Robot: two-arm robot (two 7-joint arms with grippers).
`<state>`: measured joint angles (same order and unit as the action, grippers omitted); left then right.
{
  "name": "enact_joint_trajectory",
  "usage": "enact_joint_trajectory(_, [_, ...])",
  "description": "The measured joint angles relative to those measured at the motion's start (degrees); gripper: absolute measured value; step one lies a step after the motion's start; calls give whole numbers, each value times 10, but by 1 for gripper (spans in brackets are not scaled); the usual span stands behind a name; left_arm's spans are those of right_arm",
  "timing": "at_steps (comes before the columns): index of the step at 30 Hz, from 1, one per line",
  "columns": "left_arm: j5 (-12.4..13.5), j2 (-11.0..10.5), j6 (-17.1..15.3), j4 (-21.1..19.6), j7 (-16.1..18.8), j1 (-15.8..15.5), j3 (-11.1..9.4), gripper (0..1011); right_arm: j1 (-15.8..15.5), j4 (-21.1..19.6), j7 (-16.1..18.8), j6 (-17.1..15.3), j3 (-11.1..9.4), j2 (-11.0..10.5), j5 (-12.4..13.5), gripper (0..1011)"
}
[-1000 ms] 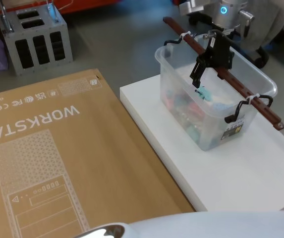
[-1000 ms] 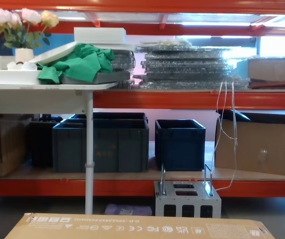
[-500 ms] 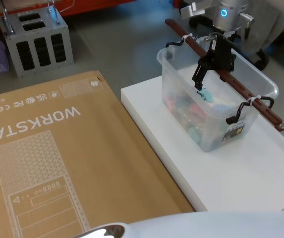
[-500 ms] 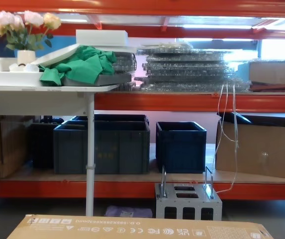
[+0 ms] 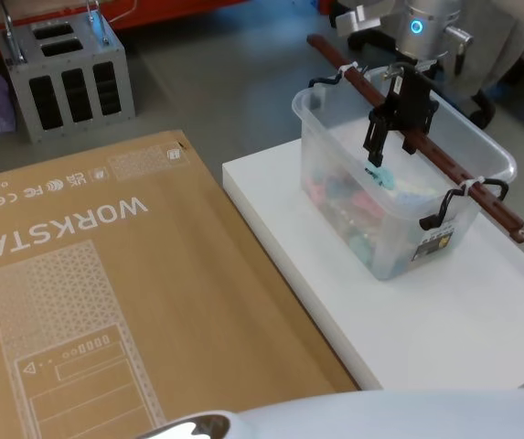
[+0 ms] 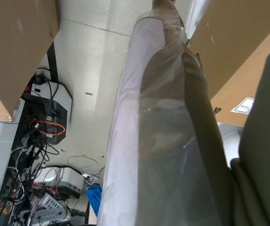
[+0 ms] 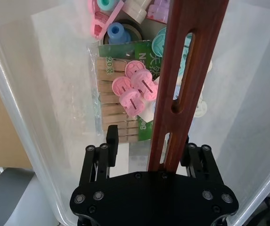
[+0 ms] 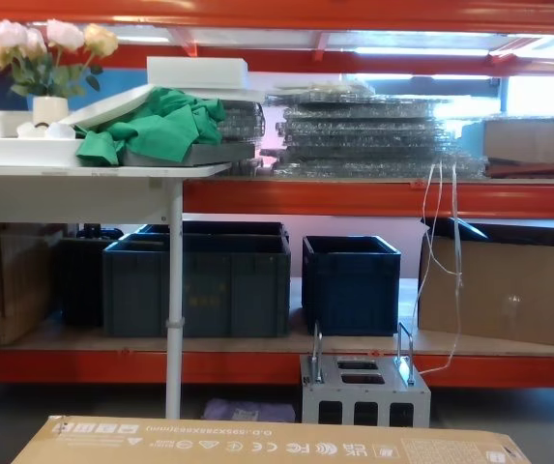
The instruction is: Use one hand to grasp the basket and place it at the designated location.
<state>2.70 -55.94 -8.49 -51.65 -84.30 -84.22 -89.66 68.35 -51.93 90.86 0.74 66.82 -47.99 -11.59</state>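
We are looking at the basket (image 5: 399, 247), a translucent tub that is standing at the far right of the scene, toward the far end of a white surface (image 5: 463, 320); its base is touching that surface. Its reddish-brown bar handle (image 5: 444, 160) is running diagonally across the open top from far left to near right, sticking out past the rim at both ends, and white zip ties (image 5: 348, 67) are fastening it near each end. Inside, a pack of wooden clothespins (image 7: 113, 113) and pink plastic pieces (image 7: 132, 87) are lying on the bottom, and a label (image 5: 429, 245) is showing on the near corner. The right pincer (image 5: 389, 154) is reaching down from above at the far half of the bar, spread and straddling it. Of its fingers (image 7: 112, 140), the one we can see is standing clear of the bar with a gap between them, while the bar is hiding the other. To the left of the surface a large cardboard box (image 5: 106, 302) is lying flat. Beyond it a grey metal rack (image 5: 65, 78) is standing on the floor. Farther off, dark blue crates (image 8: 351, 282) are sitting on a low shelf, and a green cloth (image 8: 151, 121) is lying higher up at the left.
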Motion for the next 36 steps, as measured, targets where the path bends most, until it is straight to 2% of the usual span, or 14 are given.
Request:
enact_joint_trajectory(11, [0,0,0,0,0,0,0,0,-3,-10,-3,-4,-3,-7,-1,411])
enact_joint_trajectory(12, [0,0,0,0,0,0,0,0,-4,-15,-5,-7,-4,-10,-1,347])
enact_joint_trajectory(13, [0,0,0,0,0,0,0,0,-5,-17,-6,-9,-5,-11,-1,347])
enact_joint_trajectory(18, [0,0,0,0,0,0,0,0,-7,-28,-9,-16,-8,-18,-3,150])
enact_joint_trajectory(21, [0,0,0,0,0,0,0,0,-8,-30,-10,-17,-9,-19,-4,97])
enact_joint_trajectory(23, [0,0,0,0,0,0,0,0,-8,-31,-10,-17,-10,-20,-4,21])
enact_joint_trajectory(36, [0,0,0,0,0,0,0,0,-8,-37,-9,-17,-13,-22,-7,0])
